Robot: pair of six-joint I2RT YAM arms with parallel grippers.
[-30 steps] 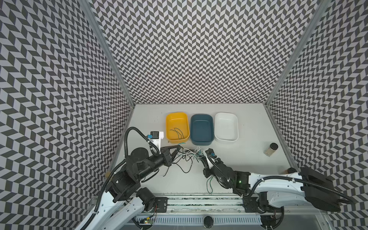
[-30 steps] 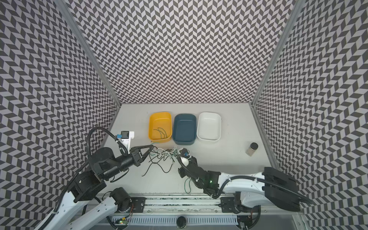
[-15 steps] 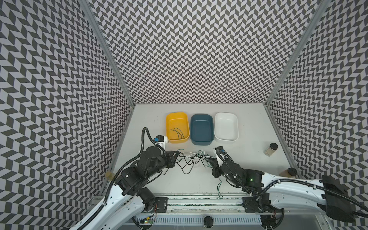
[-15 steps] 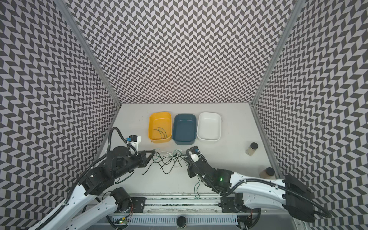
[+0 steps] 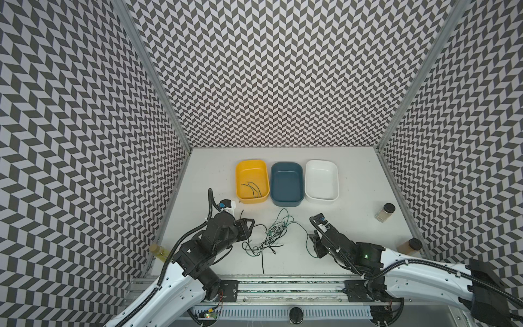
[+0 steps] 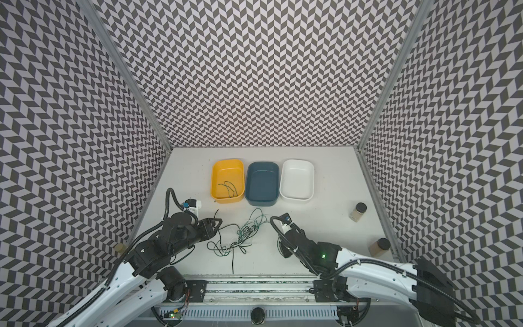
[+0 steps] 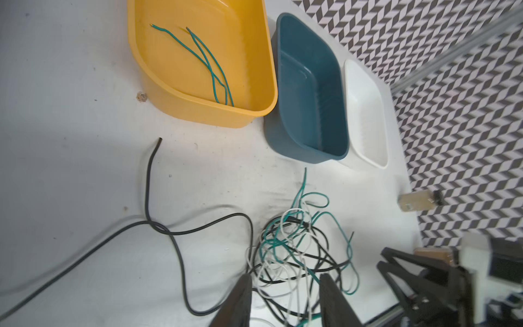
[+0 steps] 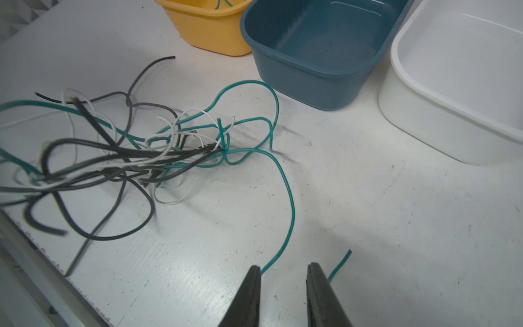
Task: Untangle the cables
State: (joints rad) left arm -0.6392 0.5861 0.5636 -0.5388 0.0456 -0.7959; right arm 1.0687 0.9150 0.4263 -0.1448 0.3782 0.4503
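Observation:
The cables [image 5: 271, 239] lie in a loose tangle of black, green and white strands on the white table, seen in both top views [image 6: 242, 236]. One black strand [image 7: 158, 226] trails off alone toward the left arm. My left gripper [image 5: 250, 230] is open at the tangle's left edge; in the left wrist view the left gripper [image 7: 286, 279] hovers well above several strands without pinching them. My right gripper [image 5: 314, 247] is open to the right of the tangle. In the right wrist view, a long green strand [image 8: 290, 203] runs under the right gripper [image 8: 283, 267]. Two green cables [image 5: 252, 189] lie in the yellow tray [image 5: 240, 172].
A blue tray [image 5: 287, 202] and a white tray [image 5: 321, 198] stand beside the yellow one at the back. Two jars [image 5: 385, 212] [image 5: 411, 248] stand along the right wall. A metal rail [image 5: 283, 279] borders the table's front edge.
Both grippers have gone from shut to open and let go of the cables. The stretched bundle has dropped slack onto the table, and the right gripper has drawn back to the right.

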